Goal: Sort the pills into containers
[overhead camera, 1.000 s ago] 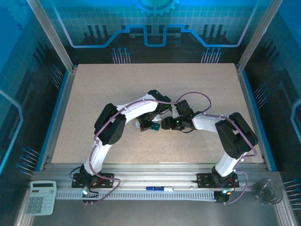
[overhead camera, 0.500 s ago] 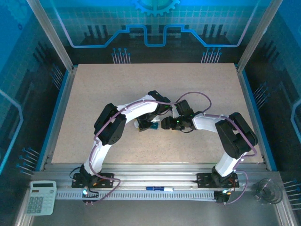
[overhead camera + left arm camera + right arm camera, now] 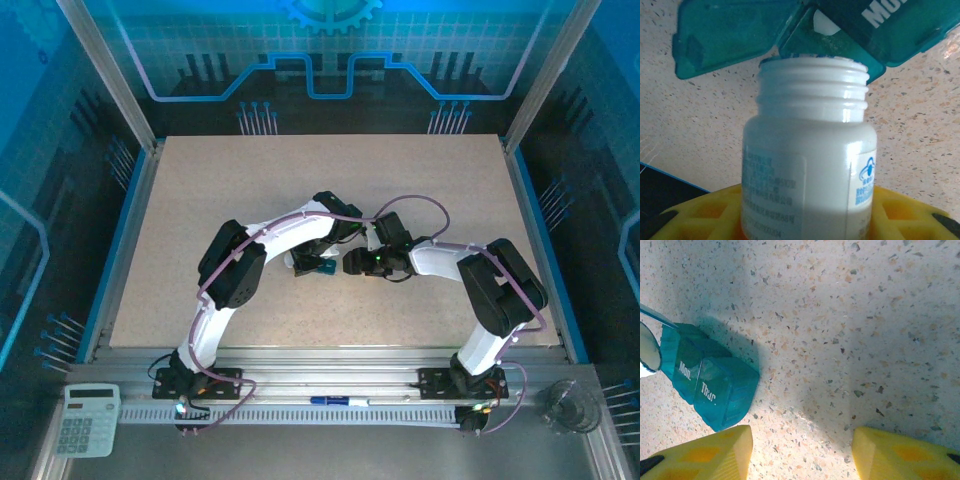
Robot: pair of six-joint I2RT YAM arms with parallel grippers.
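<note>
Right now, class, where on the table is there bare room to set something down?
Bare: the far half of the table, and the near strip between left arm and right arm. Crowded: the centre, round the pill box and bottle.

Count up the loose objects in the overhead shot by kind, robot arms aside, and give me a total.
teal pill box: 1
white pill bottle: 1
calculator: 1
blue pen: 1
clear round container: 1
Total: 5

Top view: the left arm's (image 3: 232,268) elbow stands slightly further left than a second ago. The left gripper (image 3: 303,264) and its white bottle (image 3: 810,150) sit marginally farther from the near edge.
</note>
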